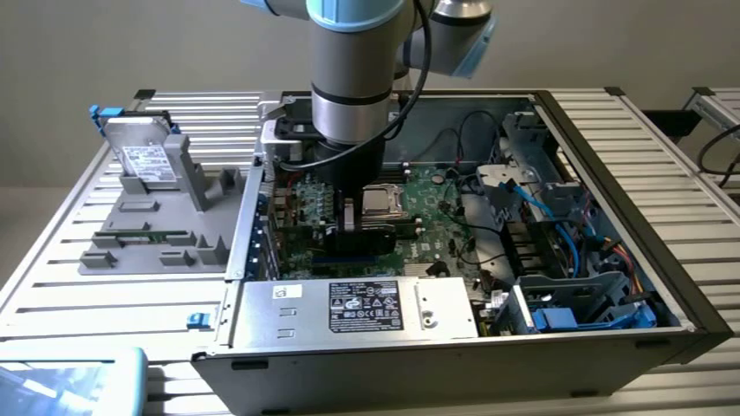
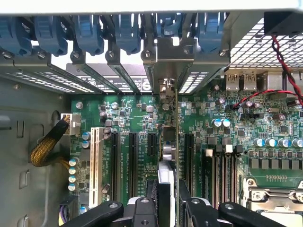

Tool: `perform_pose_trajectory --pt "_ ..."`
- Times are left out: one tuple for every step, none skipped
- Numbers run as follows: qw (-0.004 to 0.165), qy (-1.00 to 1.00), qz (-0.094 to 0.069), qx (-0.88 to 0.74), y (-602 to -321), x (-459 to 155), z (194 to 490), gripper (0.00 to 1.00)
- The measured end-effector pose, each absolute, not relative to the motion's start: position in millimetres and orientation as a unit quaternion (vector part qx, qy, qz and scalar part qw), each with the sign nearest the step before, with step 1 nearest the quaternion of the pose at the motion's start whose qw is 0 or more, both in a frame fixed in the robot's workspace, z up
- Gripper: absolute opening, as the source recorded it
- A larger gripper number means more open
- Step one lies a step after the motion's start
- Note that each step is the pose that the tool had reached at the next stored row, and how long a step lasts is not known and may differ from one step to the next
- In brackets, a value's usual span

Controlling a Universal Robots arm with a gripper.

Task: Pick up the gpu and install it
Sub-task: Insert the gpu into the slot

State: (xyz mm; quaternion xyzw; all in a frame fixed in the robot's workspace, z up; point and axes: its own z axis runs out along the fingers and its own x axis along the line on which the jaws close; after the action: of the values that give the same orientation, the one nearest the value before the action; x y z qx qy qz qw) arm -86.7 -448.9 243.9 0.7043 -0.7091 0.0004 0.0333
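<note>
Arm: the grey and blue robot arm (image 1: pixel 347 78) reaches straight down into the open black desktop computer case (image 1: pixel 647 286), above the middle of the board.

Claw: the black two-fingered gripper (image 2: pixel 174 191) is closed on the gpu, one finger on each face of the card. In the exterior view the gripper (image 1: pixel 353 227) sits low over the board, just left of the silver processor socket (image 1: pixel 384 201).

Gpu: the thin green circuit-board card (image 2: pixel 176 142) stands upright on its long edge, seen edge-on. It is over the large green motherboard (image 2: pixel 132 113), between the long black expansion slots (image 2: pixel 132 161) and the memory slots (image 2: pixel 215 170). Its silver metal bracket (image 2: pixel 165 61) lines up with the slotted rear wall of the case, under the row of blue plastic clips (image 2: pixel 90 33). I cannot tell whether its lower edge is fully seated in a slot.

Near the card: a white expansion slot (image 2: pixel 94 161) lies beyond the black ones, and a yellow braided cable (image 2: pixel 47 146) curves in beside it.

Near side of the case: a silver power supply box with a black and white label (image 1: pixel 359 308).

Exterior view's right, inside the case: blue cables (image 1: pixel 555 208) and drive bays.

Exterior view's left, outside the case: a grey moulded parts holder (image 1: pixel 151 234) on the ribbed metal table (image 1: pixel 69 286). A silver boxy drive with a white label (image 1: pixel 145 160) leans in its far end.
</note>
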Motion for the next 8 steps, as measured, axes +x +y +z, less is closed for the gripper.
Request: perform_pose_trajectory --pt "0.033 -0.709 0.0 0.704 -448.9 -86.6 243.9 0.28" --pt "0.033 -0.709 0.0 0.705 -448.9 -86.6 243.9 0.28" --pt "0.033 -0.709 0.0 0.705 -449.0 -86.6 243.9 0.28" --pt "0.033 -0.709 0.0 0.705 -449.1 -86.6 243.8 0.28" --pt "0.033 -0.709 0.0 0.705 -449.1 -86.6 243.8 0.28" --pt "0.033 -0.709 0.0 0.705 -449.1 -86.7 243.7 0.28" --pt "0.033 -0.709 0.0 0.705 -449.1 -86.7 243.5 0.28" --pt "0.033 -0.709 0.0 0.705 -449.1 -86.6 243.4 0.28"
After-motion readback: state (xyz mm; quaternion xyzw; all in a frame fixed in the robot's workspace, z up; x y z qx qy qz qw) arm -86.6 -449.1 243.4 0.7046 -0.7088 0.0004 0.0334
